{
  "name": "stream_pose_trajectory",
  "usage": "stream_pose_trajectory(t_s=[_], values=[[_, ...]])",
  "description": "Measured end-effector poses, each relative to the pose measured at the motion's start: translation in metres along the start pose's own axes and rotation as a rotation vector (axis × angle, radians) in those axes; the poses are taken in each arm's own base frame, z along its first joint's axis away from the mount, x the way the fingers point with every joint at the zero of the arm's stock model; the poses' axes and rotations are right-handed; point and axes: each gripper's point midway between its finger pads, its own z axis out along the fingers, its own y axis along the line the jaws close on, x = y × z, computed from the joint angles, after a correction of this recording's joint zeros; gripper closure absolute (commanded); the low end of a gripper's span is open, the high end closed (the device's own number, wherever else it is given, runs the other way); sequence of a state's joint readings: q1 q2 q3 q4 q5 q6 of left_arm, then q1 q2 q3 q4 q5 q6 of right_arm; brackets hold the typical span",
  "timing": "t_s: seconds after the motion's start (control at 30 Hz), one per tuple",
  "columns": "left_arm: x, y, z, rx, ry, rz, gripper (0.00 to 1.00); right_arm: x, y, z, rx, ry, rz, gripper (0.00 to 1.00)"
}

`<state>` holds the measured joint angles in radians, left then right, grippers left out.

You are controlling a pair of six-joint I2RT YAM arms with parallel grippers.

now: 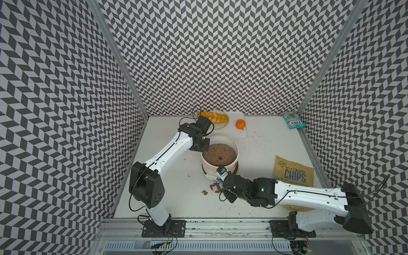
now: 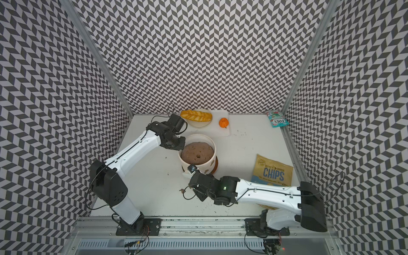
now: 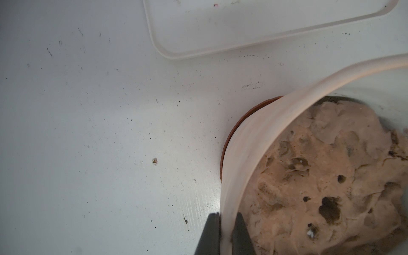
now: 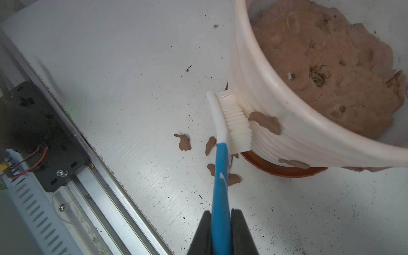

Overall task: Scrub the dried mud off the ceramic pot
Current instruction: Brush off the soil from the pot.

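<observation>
right hand grips the blue handle of a white-bristled brush, bristles pressed to the ribbed wall of the ceramic pot, right beside a blotch of dried mud stuck to that wall. left hand is clamped on the pot's rim (one finger inside, one outside). the pot stands on its brown saucer near the middle of the bench, soil mass inside; more brown flakes lie on the bench by the brush.

The left arm reaches forward, left fingers clamped with the ceramic pot rim between them, while the right arm lies low, right fingers pinching a brush handle between them.
</observation>
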<state>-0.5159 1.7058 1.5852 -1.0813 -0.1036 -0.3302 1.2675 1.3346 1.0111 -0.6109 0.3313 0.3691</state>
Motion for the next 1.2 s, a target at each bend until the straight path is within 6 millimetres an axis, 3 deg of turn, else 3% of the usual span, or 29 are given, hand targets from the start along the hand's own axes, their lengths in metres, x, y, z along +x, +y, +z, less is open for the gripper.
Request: stream_pose_trajectory(t_s=[0.3,0.47,0.63,0.73,0.93,1.2], values=[[-0.001,0.0,0.0,0.001,-0.002,0.0,0.96,0.026,-0.006,-0.005,-0.015,0.065,0.061,1.0],[-0.001,0.0,0.0,0.002,-0.001,0.001,0.96,0.035,-0.005,-0.021,-0.072,0.074,0.044,1.0],[-0.001,0.0,0.0,0.003,-0.001,0.003,0.96,0.016,0.003,-0.059,-0.202,-0.033,0.026,1.0],[-0.002,0.0,0.001,0.007,-0.002,0.009,0.96,0.004,0.002,-0.071,-0.225,-0.078,0.002,1.0],[-0.003,0.001,0.001,0.01,-0.005,0.026,0.97,-0.019,-0.02,-0.059,-0.184,-0.091,-0.035,1.0],[-0.008,0.001,0.002,0.013,-0.023,0.041,0.97,-0.021,-0.04,-0.046,-0.228,-0.051,-0.068,1.0]])
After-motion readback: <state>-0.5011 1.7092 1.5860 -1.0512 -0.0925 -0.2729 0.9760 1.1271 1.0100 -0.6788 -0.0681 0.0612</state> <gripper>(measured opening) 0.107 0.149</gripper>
